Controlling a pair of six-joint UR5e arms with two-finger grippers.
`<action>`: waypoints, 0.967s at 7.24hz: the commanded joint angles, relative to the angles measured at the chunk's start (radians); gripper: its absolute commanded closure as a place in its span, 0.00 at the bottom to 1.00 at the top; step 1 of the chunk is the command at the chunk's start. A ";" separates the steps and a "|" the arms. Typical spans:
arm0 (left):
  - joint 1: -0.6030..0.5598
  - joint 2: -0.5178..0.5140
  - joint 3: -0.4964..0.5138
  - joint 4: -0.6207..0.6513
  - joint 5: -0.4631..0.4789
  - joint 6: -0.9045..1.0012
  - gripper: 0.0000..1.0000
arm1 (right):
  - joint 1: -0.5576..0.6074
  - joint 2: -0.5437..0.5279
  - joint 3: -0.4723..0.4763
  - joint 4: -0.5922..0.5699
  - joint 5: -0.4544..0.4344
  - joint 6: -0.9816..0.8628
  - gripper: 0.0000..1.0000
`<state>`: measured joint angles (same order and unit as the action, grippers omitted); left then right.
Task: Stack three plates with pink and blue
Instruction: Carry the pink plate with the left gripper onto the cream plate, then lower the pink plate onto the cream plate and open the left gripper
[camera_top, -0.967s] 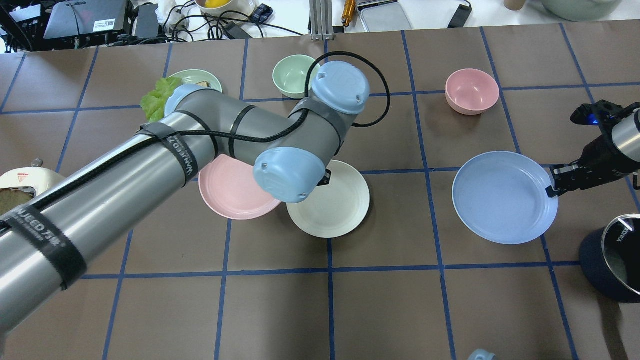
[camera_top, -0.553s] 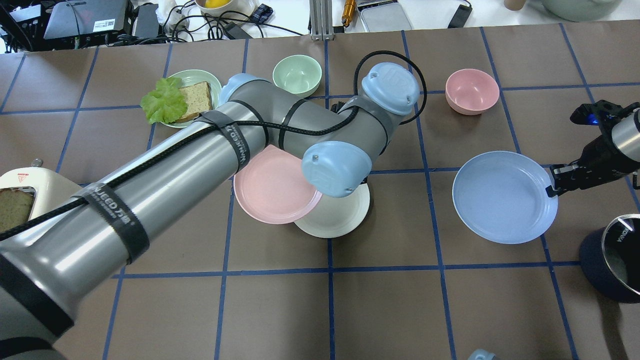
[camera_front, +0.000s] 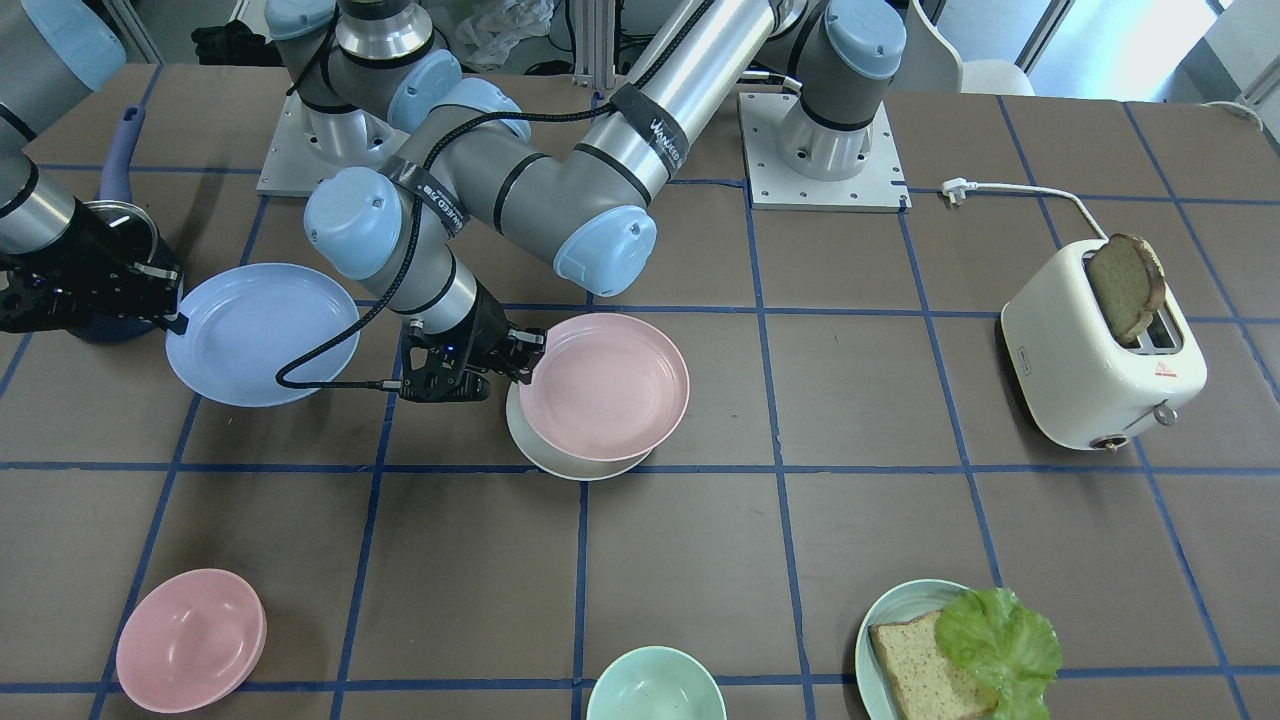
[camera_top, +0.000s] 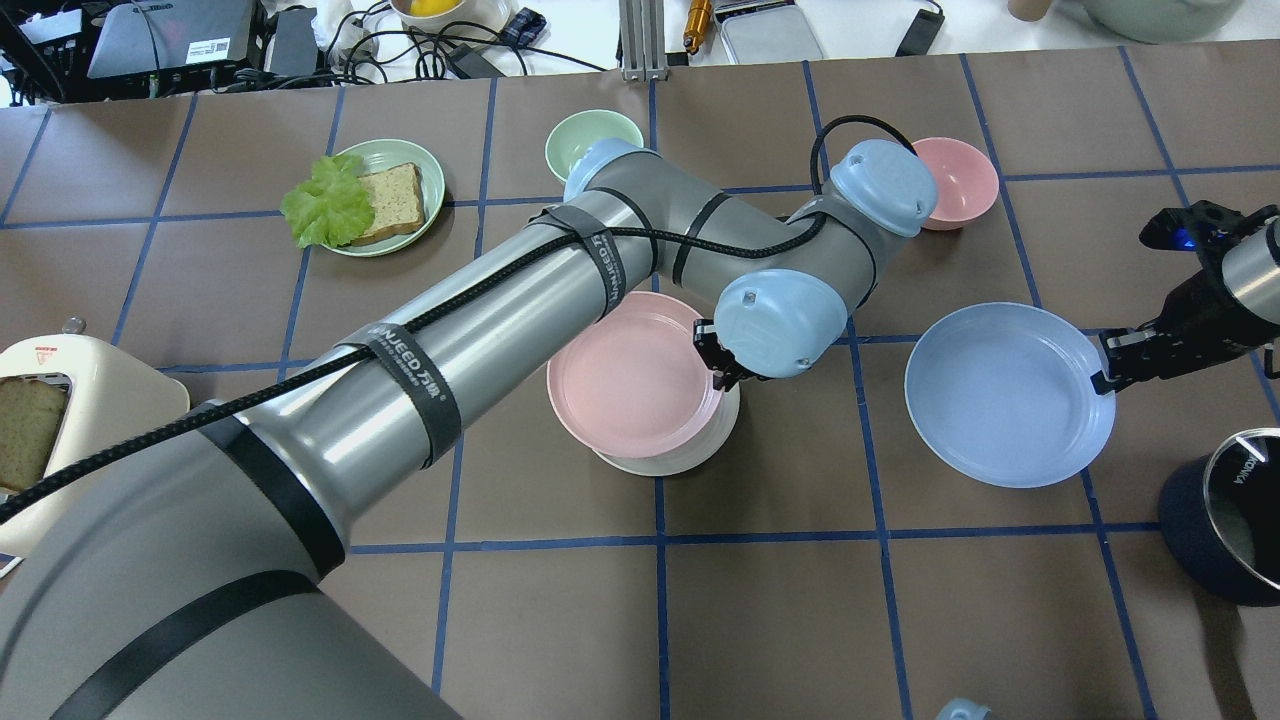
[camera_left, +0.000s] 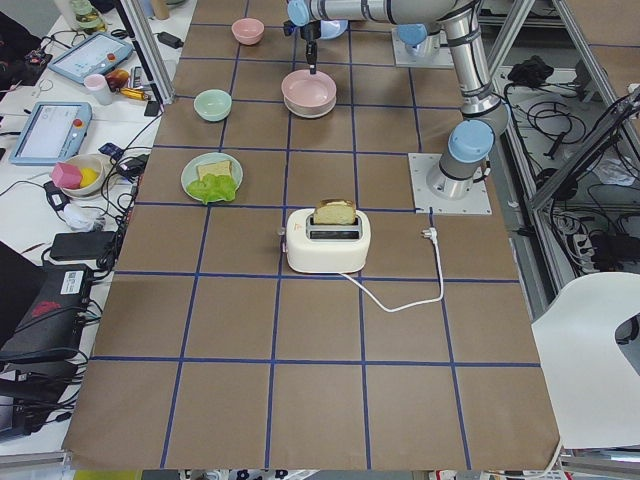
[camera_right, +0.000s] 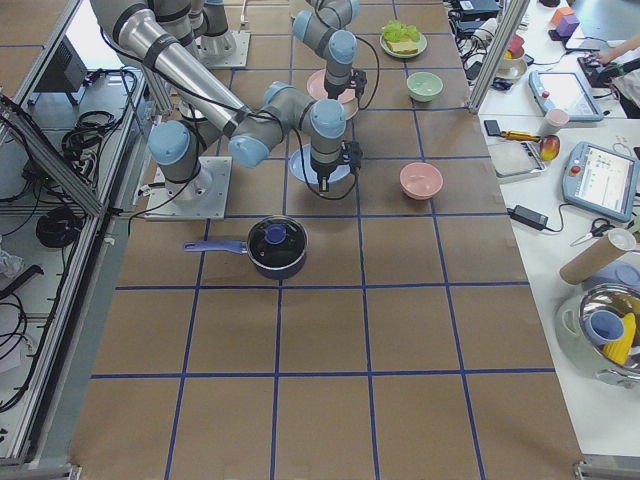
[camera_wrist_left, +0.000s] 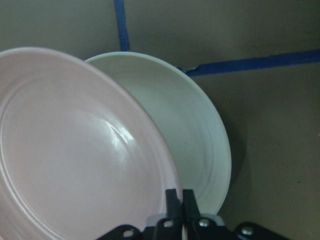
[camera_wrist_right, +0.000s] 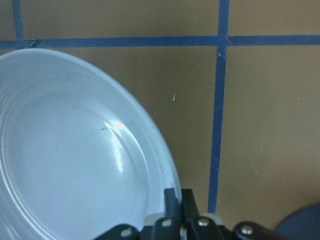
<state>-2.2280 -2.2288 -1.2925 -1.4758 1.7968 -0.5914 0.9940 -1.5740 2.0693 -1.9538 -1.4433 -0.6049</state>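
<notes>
My left gripper (camera_top: 715, 365) is shut on the right rim of the pale pink plate (camera_top: 630, 385) and holds it, slightly tilted, over the cream-white plate (camera_top: 690, 455), which it mostly covers. The left wrist view shows the pink plate (camera_wrist_left: 75, 150) overlapping the cream-white plate (camera_wrist_left: 190, 135); I cannot tell if they touch. My right gripper (camera_top: 1100, 380) is shut on the right rim of the periwinkle blue plate (camera_top: 1005, 395), at the table's right. The right wrist view shows the jaws closed on the blue plate (camera_wrist_right: 70, 155).
A pink bowl (camera_top: 955, 180) and a green bowl (camera_top: 580, 140) stand at the back. A teal plate with bread and lettuce (camera_top: 375, 195) is at the back left. A toaster (camera_top: 60, 400) stands at the left edge, a dark pot (camera_top: 1225, 520) near my right gripper.
My left arm has swung right, carrying the pink plate from beside the cream-white plate to over it. The right arm and the blue plate have not moved.
</notes>
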 joint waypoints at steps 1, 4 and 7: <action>-0.005 -0.029 0.010 -0.027 0.000 -0.008 1.00 | 0.000 0.000 0.000 0.000 0.000 0.001 1.00; -0.008 -0.044 0.013 -0.024 -0.019 -0.022 1.00 | 0.000 0.000 0.002 -0.007 -0.005 0.002 1.00; -0.009 -0.052 0.021 -0.014 -0.039 -0.022 1.00 | 0.000 0.000 0.000 -0.004 -0.009 0.005 1.00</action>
<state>-2.2364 -2.2778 -1.2767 -1.4935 1.7678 -0.6133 0.9940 -1.5728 2.0708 -1.9597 -1.4504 -0.6022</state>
